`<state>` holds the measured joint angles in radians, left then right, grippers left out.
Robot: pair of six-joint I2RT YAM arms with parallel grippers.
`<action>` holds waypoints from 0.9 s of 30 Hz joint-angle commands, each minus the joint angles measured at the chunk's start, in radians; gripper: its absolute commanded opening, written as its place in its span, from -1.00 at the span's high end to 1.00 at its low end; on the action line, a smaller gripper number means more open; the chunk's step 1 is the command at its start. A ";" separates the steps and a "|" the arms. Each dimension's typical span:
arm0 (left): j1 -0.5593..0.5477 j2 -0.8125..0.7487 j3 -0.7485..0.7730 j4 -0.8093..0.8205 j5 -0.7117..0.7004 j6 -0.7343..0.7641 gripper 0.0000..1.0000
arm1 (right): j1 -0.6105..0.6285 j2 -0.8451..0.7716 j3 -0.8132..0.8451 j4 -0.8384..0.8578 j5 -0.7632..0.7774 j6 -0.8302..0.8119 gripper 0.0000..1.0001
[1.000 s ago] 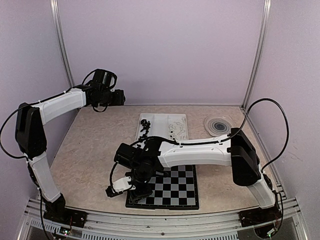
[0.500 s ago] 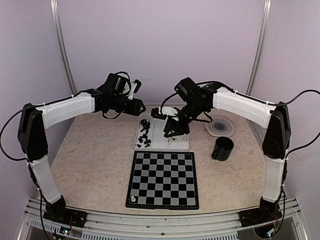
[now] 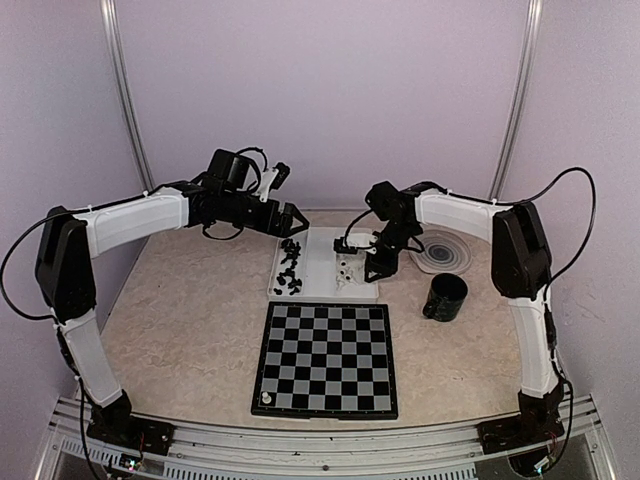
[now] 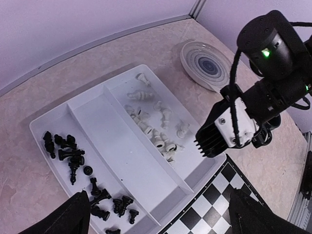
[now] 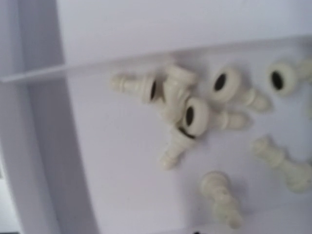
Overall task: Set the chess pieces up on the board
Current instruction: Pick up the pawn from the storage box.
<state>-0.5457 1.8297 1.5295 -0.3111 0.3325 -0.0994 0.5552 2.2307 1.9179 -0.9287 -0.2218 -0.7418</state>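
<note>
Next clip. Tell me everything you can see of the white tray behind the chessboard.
White, glossy like plastic, rectangular, the tray has a raised rim and two dividers making three long compartments. Black pieces lie in one outer compartment, white pieces in the other; the middle is bare. It lies flat on the table just beyond the board. The right gripper hangs over the white pieces.

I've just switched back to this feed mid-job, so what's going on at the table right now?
Both arms are working over the white tray behind the board. The left gripper hovers above the compartment of black pieces, jaws wide open and empty. The right gripper is low over the white pieces; I can't tell whether it has one. Only one white piece stands on the board, in the near-left corner.
</note>
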 commanded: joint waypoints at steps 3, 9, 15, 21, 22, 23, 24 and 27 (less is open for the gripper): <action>-0.005 -0.011 -0.010 0.041 0.090 0.005 -0.93 | 0.006 0.056 0.079 -0.024 0.056 -0.061 0.31; -0.016 -0.018 -0.009 0.040 0.087 0.007 -0.93 | 0.006 0.105 0.141 -0.017 0.086 -0.063 0.33; -0.028 -0.036 -0.013 0.042 0.090 0.019 -0.85 | 0.006 0.151 0.199 -0.042 0.080 -0.072 0.36; -0.032 -0.041 -0.011 0.040 0.081 0.018 -0.83 | 0.006 0.188 0.237 -0.093 0.048 -0.084 0.43; -0.033 -0.041 -0.011 0.038 0.083 0.018 -0.82 | 0.006 0.193 0.240 -0.098 0.047 -0.084 0.44; -0.033 -0.042 -0.012 0.038 0.083 0.018 -0.81 | 0.006 0.195 0.242 -0.102 0.044 -0.084 0.46; -0.033 -0.041 -0.011 0.038 0.083 0.018 -0.80 | 0.006 0.198 0.242 -0.105 0.044 -0.084 0.47; -0.034 -0.041 -0.010 0.036 0.081 0.018 -0.79 | 0.006 0.205 0.242 -0.110 0.040 -0.085 0.53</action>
<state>-0.5732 1.8294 1.5230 -0.2951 0.4091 -0.0956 0.5552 2.4111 2.1319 -0.9928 -0.1547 -0.8040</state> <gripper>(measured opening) 0.899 0.252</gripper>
